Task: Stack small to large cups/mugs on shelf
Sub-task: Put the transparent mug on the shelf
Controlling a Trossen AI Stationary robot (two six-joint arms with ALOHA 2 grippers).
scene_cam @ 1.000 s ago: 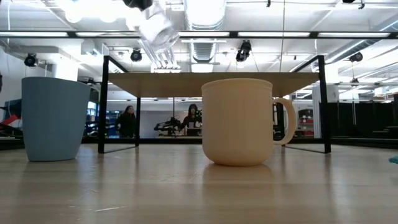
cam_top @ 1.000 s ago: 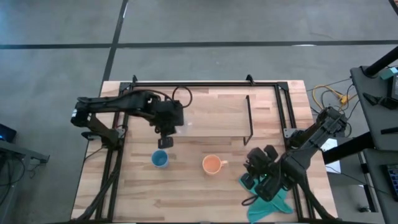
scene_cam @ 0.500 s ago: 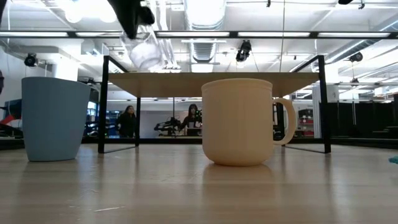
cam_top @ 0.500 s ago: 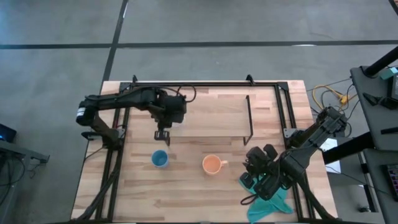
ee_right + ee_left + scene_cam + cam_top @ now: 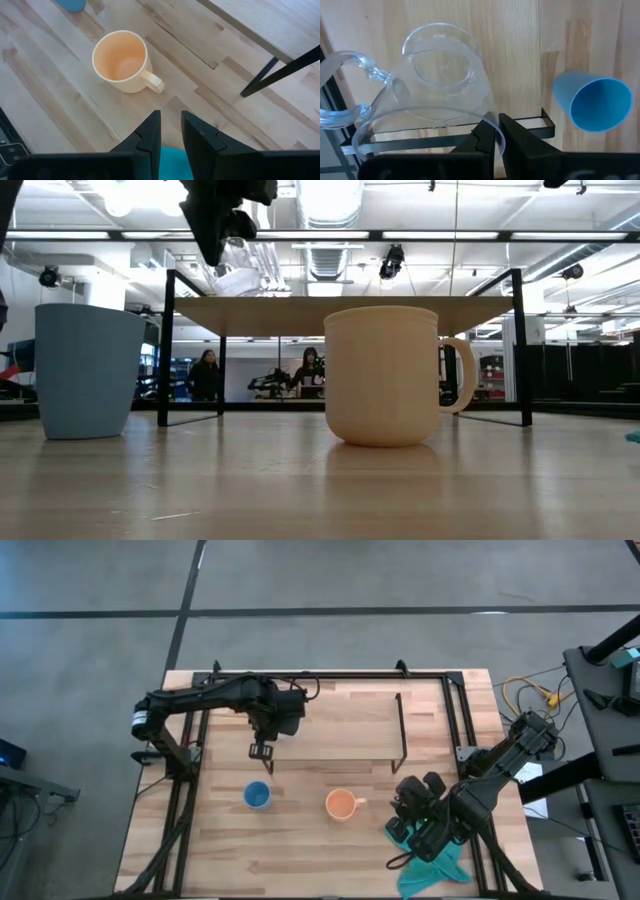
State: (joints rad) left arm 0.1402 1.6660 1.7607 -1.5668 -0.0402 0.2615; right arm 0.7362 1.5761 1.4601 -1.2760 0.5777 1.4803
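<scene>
Clear glass cup carried above the shelf's left end.
High view: left gripper (image 5: 262,751) over shelf (image 5: 340,725); blue cup (image 5: 257,796), orange mug (image 5: 342,804) on table (image 5: 300,850). Low view: glass cup (image 5: 235,275) clamped just above the board. Left wrist: fingers (image 5: 517,135) pinching its rim. Right wrist: right gripper (image 5: 170,132) parted over teal cloth (image 5: 175,162).

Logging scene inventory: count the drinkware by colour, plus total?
Clear glass cup, held in the left end effector over the shelf: 1
Blue cup, on the table: 1
Orange mug, on the table: 1
Clear glass cup, on the shelf: 1
Total: 4
</scene>
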